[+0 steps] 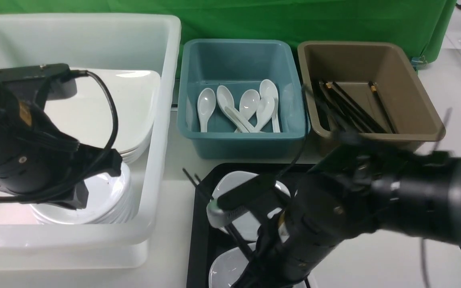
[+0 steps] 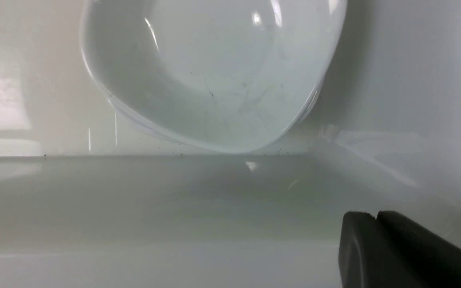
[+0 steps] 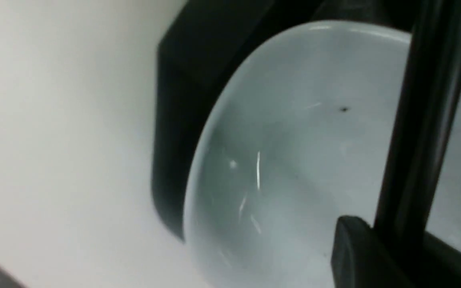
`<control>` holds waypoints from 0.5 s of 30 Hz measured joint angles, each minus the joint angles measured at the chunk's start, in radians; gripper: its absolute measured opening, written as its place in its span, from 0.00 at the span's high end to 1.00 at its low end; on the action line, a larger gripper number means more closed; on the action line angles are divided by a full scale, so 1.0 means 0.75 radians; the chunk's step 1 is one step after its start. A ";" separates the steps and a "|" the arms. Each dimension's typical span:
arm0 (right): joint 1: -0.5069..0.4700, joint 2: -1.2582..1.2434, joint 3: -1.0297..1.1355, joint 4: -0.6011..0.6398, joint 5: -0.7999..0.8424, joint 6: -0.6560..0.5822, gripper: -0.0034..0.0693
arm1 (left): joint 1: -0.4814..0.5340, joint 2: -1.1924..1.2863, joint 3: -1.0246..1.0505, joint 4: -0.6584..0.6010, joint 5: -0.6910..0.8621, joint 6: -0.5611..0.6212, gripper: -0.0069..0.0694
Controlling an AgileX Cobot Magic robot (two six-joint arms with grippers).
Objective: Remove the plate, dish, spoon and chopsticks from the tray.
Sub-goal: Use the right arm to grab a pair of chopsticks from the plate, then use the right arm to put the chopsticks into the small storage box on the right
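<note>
The black tray (image 1: 199, 240) holds two white dishes, one at the far end (image 1: 232, 184) and one near me (image 1: 224, 272). The black chopsticks (image 1: 197, 187) slant across them, tips out past the tray's far left corner. In the right wrist view my right gripper (image 3: 390, 234) is shut on the chopsticks (image 3: 426, 120) above a dish (image 3: 294, 160). My right arm (image 1: 334, 216) covers much of the tray, so the plate and the spoon are hidden. My left gripper (image 2: 376, 216) is shut and empty inside the white tub, beside a dish (image 2: 222, 80).
The white tub (image 1: 162, 120) on the left holds stacked plates (image 1: 130, 108) and a stack of dishes (image 1: 108, 200). A teal tub (image 1: 240, 140) with several spoons and a brown tub (image 1: 414, 120) with several chopsticks stand behind the tray.
</note>
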 joint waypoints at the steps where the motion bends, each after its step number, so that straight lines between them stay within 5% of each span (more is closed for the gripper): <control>1: -0.005 -0.036 0.000 -0.002 0.016 0.000 0.84 | 0.000 0.000 0.000 0.000 -0.003 0.000 0.90; 3: -0.027 -0.120 -0.002 -0.006 0.037 -0.002 0.84 | 0.000 0.000 0.000 0.000 -0.013 0.000 0.90; 8: -0.438 -0.258 -0.189 -0.087 0.010 -0.031 0.84 | 0.000 0.000 0.000 -0.135 -0.094 0.051 0.90; 11: -0.731 -0.136 -0.390 -0.108 -0.060 -0.098 0.84 | 0.000 0.001 0.000 -0.262 -0.152 0.147 0.90; 15: -0.899 0.080 -0.579 -0.113 -0.094 -0.122 0.84 | -0.010 0.017 0.000 -0.358 -0.182 0.236 0.90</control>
